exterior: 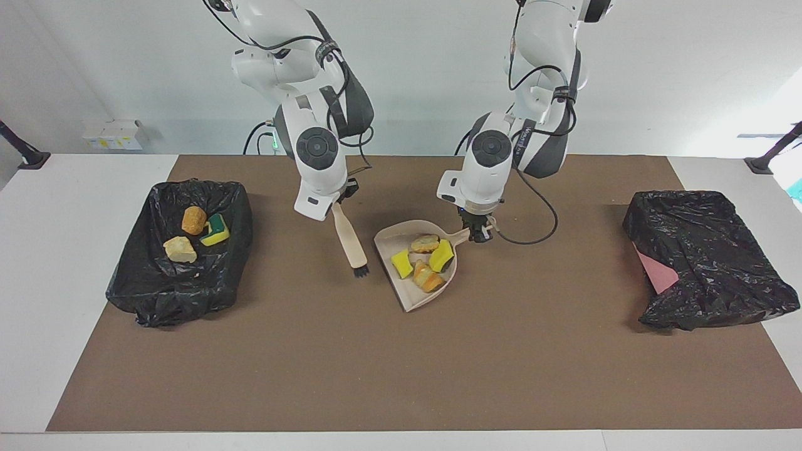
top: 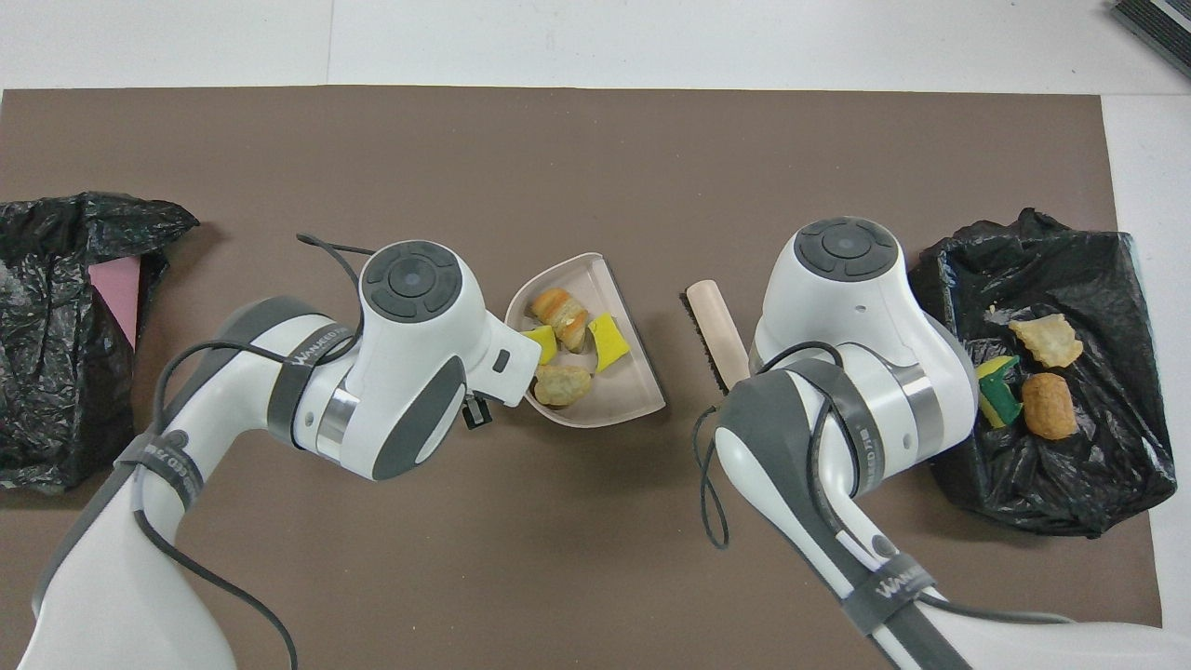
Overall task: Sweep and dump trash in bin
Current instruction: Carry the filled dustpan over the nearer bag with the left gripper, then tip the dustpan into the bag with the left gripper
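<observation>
Holding the dustpan [exterior: 418,270] by its handle with my left gripper [exterior: 479,234], fingers clamped on the handle tip near the middle of the facing view, I judge the main risk to be a spill: four scraps ride loose in the pan, a yellow sponge bit [exterior: 401,264], a yellow-green sponge [exterior: 442,255], a pale crumbly chunk [exterior: 425,243] and an orange-brown lump [exterior: 427,278], and the pan's open lip points toward the left of the frame. If I tilt that lip down or swing fast on the way to a bin, they could slide out onto the brown mat [exterior: 401,376]. My right gripper [exterior: 338,199] is closed around the brush [exterior: 351,241], which hangs bristles-down just beside the pan toward the left of the frame; a careless crossing could knock the pan. At the left of that view, the open black-lined bin [exterior: 182,257] already holds three pieces: an orange lump [exterior: 193,220], a green-and-yellow sponge [exterior: 215,230] and a beige chunk [exterior: 180,249]. At the right, the other black-bagged bin [exterior: 708,257] looks collapsed, with a pink patch [exterior: 655,272] showing; I cannot tell what is inside it.
</observation>
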Motion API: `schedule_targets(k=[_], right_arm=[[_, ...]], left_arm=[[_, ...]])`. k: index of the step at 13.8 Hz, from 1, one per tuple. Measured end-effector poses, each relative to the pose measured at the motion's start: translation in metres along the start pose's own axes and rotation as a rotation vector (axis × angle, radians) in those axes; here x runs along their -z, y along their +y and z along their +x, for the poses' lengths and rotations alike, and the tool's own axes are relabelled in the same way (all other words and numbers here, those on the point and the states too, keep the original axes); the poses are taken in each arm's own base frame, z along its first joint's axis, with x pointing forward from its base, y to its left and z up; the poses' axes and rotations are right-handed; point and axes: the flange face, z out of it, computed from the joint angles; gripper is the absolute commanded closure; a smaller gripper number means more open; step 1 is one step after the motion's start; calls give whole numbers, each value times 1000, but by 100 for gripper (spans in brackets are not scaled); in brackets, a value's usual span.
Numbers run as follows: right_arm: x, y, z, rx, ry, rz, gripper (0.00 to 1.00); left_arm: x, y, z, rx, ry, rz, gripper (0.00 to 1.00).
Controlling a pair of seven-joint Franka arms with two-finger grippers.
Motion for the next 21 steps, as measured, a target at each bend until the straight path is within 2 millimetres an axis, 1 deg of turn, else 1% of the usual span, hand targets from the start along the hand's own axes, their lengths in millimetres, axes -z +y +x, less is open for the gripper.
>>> schedule_targets(k=[2,3,6,8,9,10,12,13,16,18,19,21], right_arm=[[-2,-31,-4,-79,0,-21,100],[-3,-45,-7,-100,-2,-19,100],[-6,-86,-20,-181,-2,68,100],[-9,-122,-34,-236,3,100,100],[-11,-140,-43,-259,-1,111,100],[-12,-157,-53,-278,-7,116,100],[-19,-188,-78,-301,-14,117,100],[-25,-198,-88,-296,-14,126,100],[-54,-228,-115,-254,-5,124,100],[-77,-239,-122,-239,-10,107,100],[-86,-240,-124,-240,-23,105,100],[-99,-239,-127,-247,-43,100,100]], left_arm=[[13,-30,-26,-51,22,11,100],[21,-41,-37,-75,32,19,100],[64,-64,-68,-138,52,47,100],[88,-81,-99,-204,62,65,100],[96,-92,-118,-232,64,68,100],[102,-102,-139,-264,66,70,100],[115,-126,-188,-322,65,66,100],[118,-135,-210,-337,60,62,100],[122,-160,-284,-359,42,62,100],[123,-171,-329,-370,24,67,100],[123,-175,-352,-371,13,68,100],[120,-181,-402,-367,-15,63,100]])
